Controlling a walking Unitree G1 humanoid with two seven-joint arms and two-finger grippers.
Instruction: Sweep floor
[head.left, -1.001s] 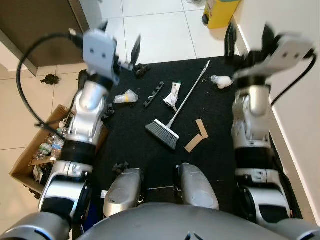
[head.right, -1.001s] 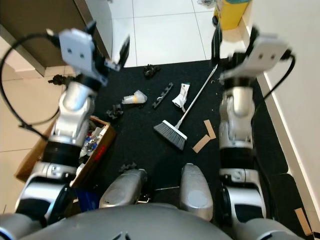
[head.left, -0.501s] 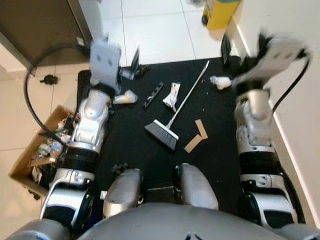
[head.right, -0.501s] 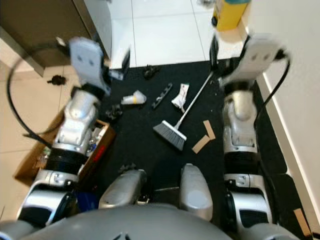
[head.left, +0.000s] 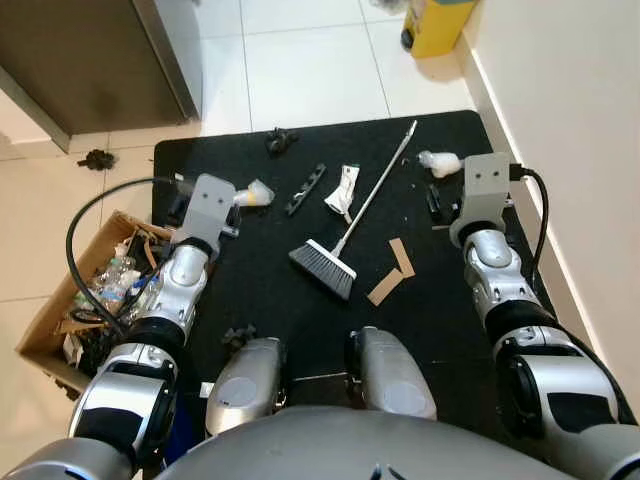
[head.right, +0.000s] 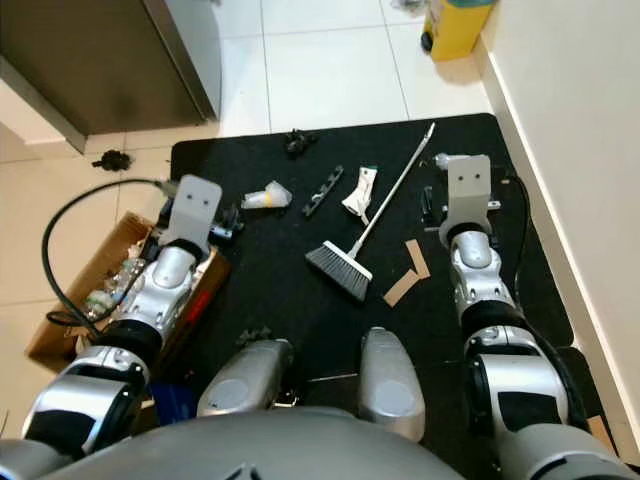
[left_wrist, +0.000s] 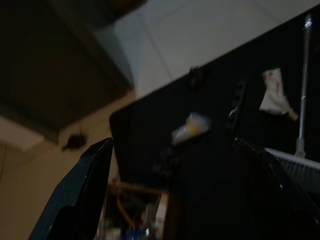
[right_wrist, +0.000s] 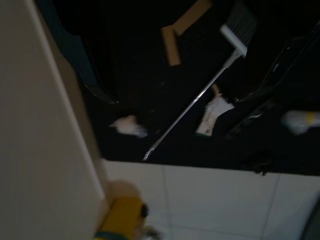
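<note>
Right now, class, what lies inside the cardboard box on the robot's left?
The cardboard box holds mixed rubbish, including what look like clear plastic bottles. The left arm and its black cable cover part of it, hiding anything deeper.

yellow bin cut off at edge, cardboard box partly hidden

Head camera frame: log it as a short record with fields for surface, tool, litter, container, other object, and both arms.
surface: black mat on a white tiled floor
tool: broom lying flat on the mat, bristles toward the robot, untouched
litter: two cardboard strips beside the bristles; crumpled wrappers and black plastic bits farther out
container: cardboard box of rubbish off the mat's left edge
other object: yellow bin by the wall
left gripper: lowered, jaws open, empty
right gripper: lowered, jaws open, empty
</note>
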